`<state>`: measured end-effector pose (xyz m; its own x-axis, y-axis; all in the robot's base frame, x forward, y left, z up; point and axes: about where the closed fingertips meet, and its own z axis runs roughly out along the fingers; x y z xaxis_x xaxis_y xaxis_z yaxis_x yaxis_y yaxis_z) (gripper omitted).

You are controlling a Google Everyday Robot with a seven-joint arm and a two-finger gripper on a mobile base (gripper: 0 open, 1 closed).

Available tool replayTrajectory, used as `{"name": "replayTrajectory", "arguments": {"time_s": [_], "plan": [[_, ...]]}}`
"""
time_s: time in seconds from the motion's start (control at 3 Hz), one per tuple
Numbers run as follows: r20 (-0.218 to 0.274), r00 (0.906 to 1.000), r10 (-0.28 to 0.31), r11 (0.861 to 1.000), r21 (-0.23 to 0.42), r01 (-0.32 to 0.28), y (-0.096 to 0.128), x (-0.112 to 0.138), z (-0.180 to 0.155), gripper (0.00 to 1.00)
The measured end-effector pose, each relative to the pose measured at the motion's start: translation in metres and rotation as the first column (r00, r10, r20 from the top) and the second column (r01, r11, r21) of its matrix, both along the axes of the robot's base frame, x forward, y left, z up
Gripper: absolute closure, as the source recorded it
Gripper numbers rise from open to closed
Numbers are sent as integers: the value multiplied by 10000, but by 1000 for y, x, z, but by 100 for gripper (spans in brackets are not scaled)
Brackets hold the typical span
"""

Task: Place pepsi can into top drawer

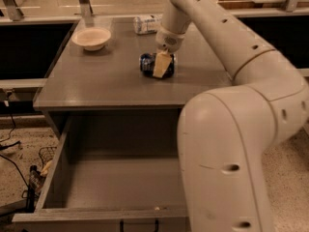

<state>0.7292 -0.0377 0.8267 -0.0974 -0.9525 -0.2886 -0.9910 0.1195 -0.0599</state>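
Observation:
The pepsi can (147, 64) is dark blue and lies on its side on the grey cabinet top (96, 81), right of the middle. My gripper (161, 67) reaches down from the white arm and sits right on the can's right half, covering part of it. The can rests on the cabinet top. The top drawer (53, 175) is pulled wide open below the front edge of the cabinet top. It is a deep grey box with nothing in it, and its small dark handle (139, 224) shows at the bottom edge.
A white bowl (91, 36) stands at the back left of the cabinet top. A clear white-labelled bottle (147, 24) lies at the back behind the can. My bulky white arm (231, 144) fills the right side. Cables and a wire basket (46, 156) lie on the floor at left.

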Motion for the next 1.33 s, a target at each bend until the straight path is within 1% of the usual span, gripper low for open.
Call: {"name": "replayTrajectory", "arguments": {"time_s": [0.33,0.67,1.0,1.33], "plan": [[1243,9910,-503,9987,44,502,-39,-8,68,100],[2269,9710,-754,9971,36,765,-65,-27,123,100],[3220,9431,-828,9959,-72,899,-84,-65,168,100],[3269,9415,-817,9960,-88,894,-81,-59,169,100]]}}
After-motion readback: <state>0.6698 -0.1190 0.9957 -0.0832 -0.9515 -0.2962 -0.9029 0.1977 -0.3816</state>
